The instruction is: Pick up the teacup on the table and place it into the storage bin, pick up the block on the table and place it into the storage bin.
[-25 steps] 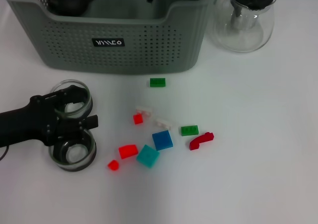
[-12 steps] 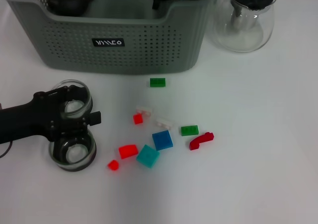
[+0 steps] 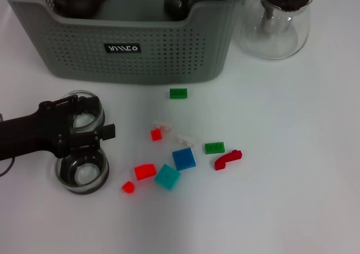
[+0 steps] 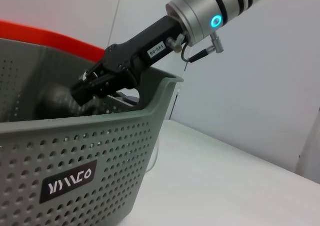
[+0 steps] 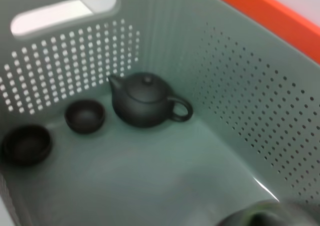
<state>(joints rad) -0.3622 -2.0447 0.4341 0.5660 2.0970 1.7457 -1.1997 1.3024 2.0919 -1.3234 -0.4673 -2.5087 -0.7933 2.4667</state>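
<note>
Since a second ago, the right gripper (image 4: 86, 89) has been brought further into the large grey-green perforated plastic storage bin (image 3: 169, 51), and a dark round shape is now seen with it just behind the dip in the near rim. That shape is taken to be a dark teacup (image 3: 175, 1), though the view of it is poor; the claw appears to be clamped on it, held inside the bin and above its floor.

On the bin floor a dark round-bellied teapot (image 5: 145, 105) is seen, and two small dark cups (image 5: 85, 117) are set beside it near the perforated end wall.

The left gripper (image 3: 107, 133) has hardly been shifted. It is held low over the white table (image 3: 281, 152), between two clear glass cups (image 3: 83, 172) that stand in front of the bin's left end. It is open.

The blocks are all left on the table in front of the bin. A small green block (image 3: 178, 93) lies nearest the bin wall. Further forward, a blue square block (image 3: 184, 159) is touched by a teal block (image 3: 167, 176), with a red block (image 3: 145, 171) just beside the teal one. A second green block (image 3: 214, 147) and a dark red curved piece (image 3: 228, 159) lie close together to the right of these.

A clear glass pot with a black lid (image 3: 278, 20) is stood beside the bin's right end.
</note>
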